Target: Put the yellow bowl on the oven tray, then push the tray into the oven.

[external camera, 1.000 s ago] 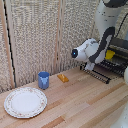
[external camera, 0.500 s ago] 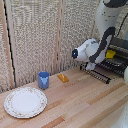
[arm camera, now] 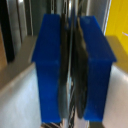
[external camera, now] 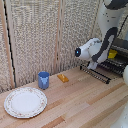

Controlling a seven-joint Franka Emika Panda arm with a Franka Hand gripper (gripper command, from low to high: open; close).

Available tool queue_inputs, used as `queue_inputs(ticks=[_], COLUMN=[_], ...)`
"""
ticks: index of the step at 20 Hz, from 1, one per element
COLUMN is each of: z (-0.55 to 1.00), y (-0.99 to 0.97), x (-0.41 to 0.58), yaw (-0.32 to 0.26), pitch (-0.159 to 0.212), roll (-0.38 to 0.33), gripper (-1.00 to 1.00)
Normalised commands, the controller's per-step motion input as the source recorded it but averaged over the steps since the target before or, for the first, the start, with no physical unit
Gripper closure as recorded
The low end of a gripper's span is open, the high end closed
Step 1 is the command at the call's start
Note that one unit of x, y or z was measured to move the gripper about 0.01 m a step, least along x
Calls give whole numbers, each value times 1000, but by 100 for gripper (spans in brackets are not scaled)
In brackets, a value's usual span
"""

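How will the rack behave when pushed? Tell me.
The rack looks like metal slats, so probably stiff, not floppy. The gripper pinches only a thin edge, so it may pivot. The yellow dish seems loose on it and could slide.

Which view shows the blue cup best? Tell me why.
The exterior view. The blue cup stands whole and upright on the table, between the plate and the orange block. The wrist view shows none of it, only the gripper's blue fingers.

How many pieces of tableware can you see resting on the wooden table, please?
2: a large white patterned plate near the exterior view's left front, and a small blue cup just behind it. Others may be hidden behind the arm.
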Motion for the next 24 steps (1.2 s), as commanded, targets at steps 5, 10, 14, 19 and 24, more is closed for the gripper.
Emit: queue_inputs(ticks=[5, 10, 14, 19, 24], z=[527, 528, 523, 414, 352], y=[-922, -840, -739, -475, -293], x=[13, 21, 10, 0, 7], yaw=[64, 72, 70, 125, 160], pitch=[0, -2, -54, -168, -162], roll=[58, 87, 123, 115, 90], gripper=[100, 100, 100, 100, -100])
